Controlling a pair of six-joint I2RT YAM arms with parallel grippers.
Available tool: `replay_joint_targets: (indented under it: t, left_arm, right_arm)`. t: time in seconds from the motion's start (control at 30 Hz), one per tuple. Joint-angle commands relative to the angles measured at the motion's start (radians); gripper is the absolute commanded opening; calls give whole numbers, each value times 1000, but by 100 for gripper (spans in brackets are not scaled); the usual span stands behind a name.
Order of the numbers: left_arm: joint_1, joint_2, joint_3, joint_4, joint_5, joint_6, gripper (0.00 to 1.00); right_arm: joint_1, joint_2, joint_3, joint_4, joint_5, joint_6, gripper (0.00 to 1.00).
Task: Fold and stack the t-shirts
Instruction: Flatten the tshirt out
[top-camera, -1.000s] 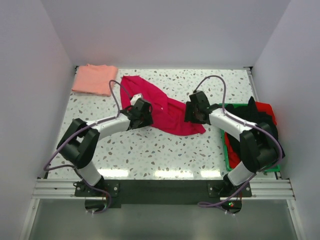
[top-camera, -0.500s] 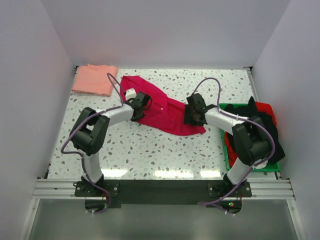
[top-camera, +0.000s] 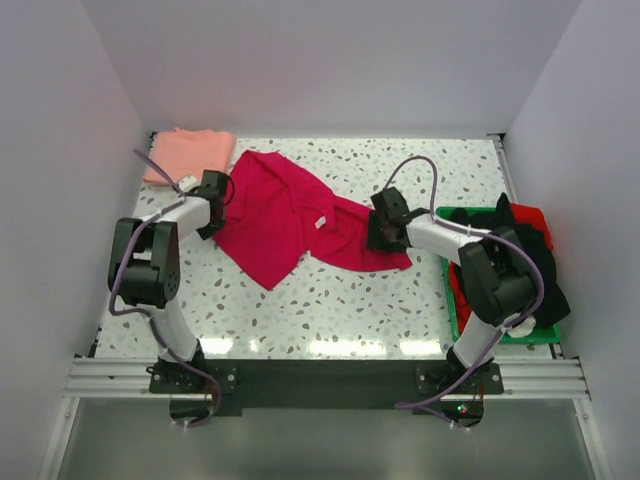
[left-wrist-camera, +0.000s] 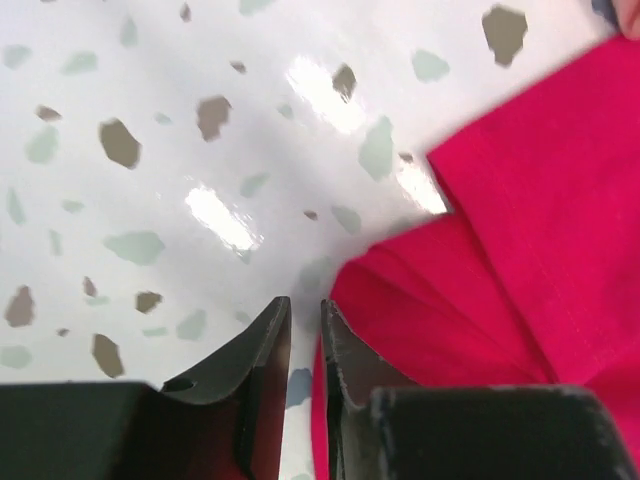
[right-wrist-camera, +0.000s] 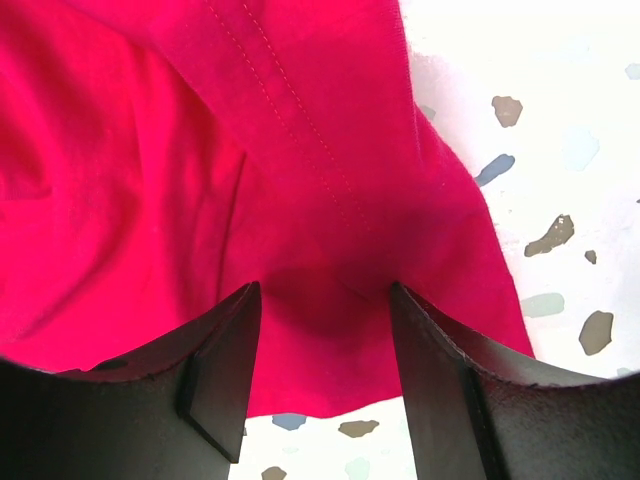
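Observation:
The crimson-red t-shirt (top-camera: 280, 215) lies spread and rumpled across the middle of the table. My left gripper (top-camera: 215, 195) is at its left edge, jaws closed to a thin slit (left-wrist-camera: 305, 305) with a strip of red cloth (left-wrist-camera: 520, 230) lying loose along the right finger. My right gripper (top-camera: 378, 228) is open over the shirt's right part. In the right wrist view its fingers (right-wrist-camera: 325, 290) straddle a hump of red cloth (right-wrist-camera: 200, 150) close to the hem. The pale salmon-pink t-shirt (top-camera: 185, 158) lies folded at the back left corner.
A green tray (top-camera: 453, 300) at the right edge holds a heap of dark and red clothes (top-camera: 520, 235). White walls enclose the table on the left, back and right. Speckled tabletop (top-camera: 330, 300) shows in front of the shirt.
My left gripper has moved left toward the salmon shirt, dragging the crimson shirt's left side with it and spreading the cloth out. My right gripper has stayed almost in place on the shirt's right part.

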Motion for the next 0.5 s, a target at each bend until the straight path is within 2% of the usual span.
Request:
replay_joint_targets:
  t: [0.0, 0.03, 0.1, 0.13, 0.27, 0.37, 0.47]
  left_arm:
    - [23, -22, 126, -25, -3, 104, 25]
    - [24, -22, 148, -32, 0, 115, 30]
    - [24, -34, 183, -35, 35, 141, 35]
    - [24, -66, 183, -37, 102, 141, 38]
    - [6, -235, 44, 6, 259, 49, 47]
    - [-71, -373, -97, -9, 229, -40, 50]
    - [-251, -459, -203, -64, 140, -145, 52]
  right_arm:
    - [2, 4, 34, 5, 14, 7, 58]
    - [2, 1, 34, 2, 13, 7, 58]
    - [2, -15, 33, -3, 16, 4, 58]
    - [2, -24, 31, -4, 14, 3, 58]
    - [2, -71, 33, -17, 10, -7, 58]
    - [2, -113, 34, -21, 4, -7, 58]
    - [2, -140, 34, -15, -13, -8, 59]
